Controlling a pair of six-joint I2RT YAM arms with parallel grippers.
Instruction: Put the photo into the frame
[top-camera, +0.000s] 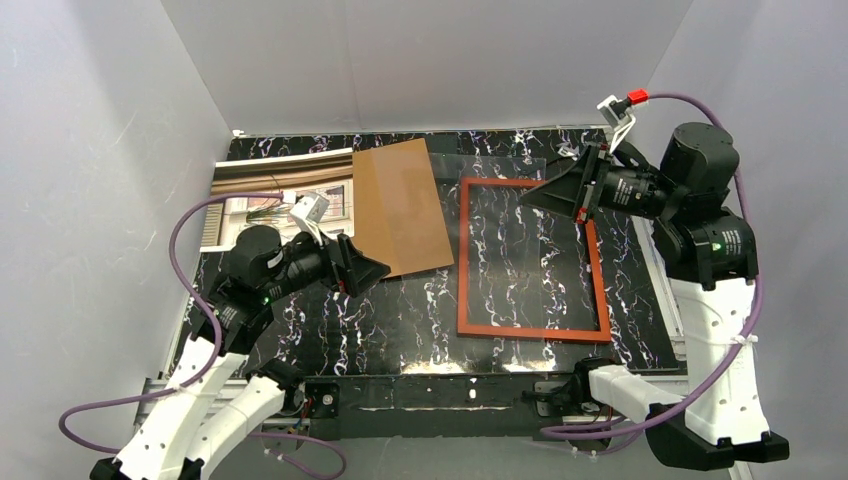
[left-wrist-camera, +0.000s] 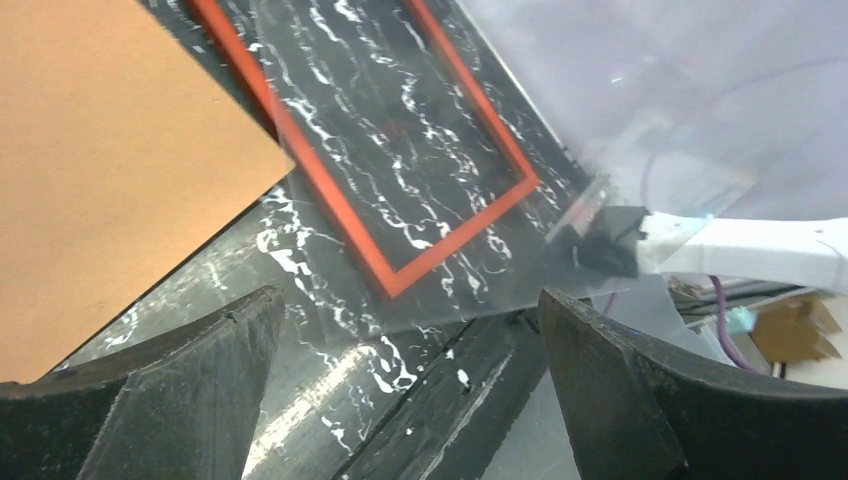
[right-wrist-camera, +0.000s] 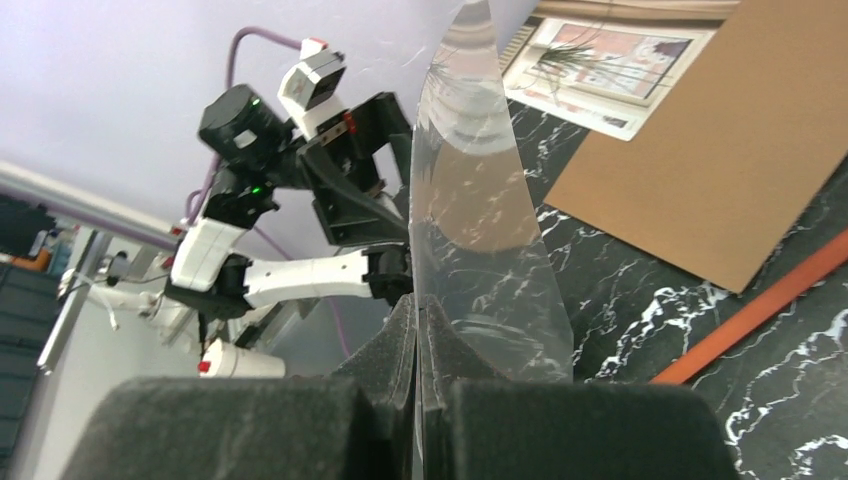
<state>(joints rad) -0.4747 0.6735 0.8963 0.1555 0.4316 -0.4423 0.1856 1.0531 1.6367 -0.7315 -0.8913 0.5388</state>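
Orange-red frame (top-camera: 464, 260) encloses marble tabletop (top-camera: 400, 310) (photo (top-camera: 250, 175) well apart).

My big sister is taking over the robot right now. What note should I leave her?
The left end effector is open and empty, hovering beside the brown board.
The right end effector is shut on the clear sheet, held up over the frame.
The photo lies far left, face up, its right edge on the brown board.
The frame lies flat on the table, empty.
Done: the photo is not in yet.
Left to do: pick up the photo and lay it in the frame.
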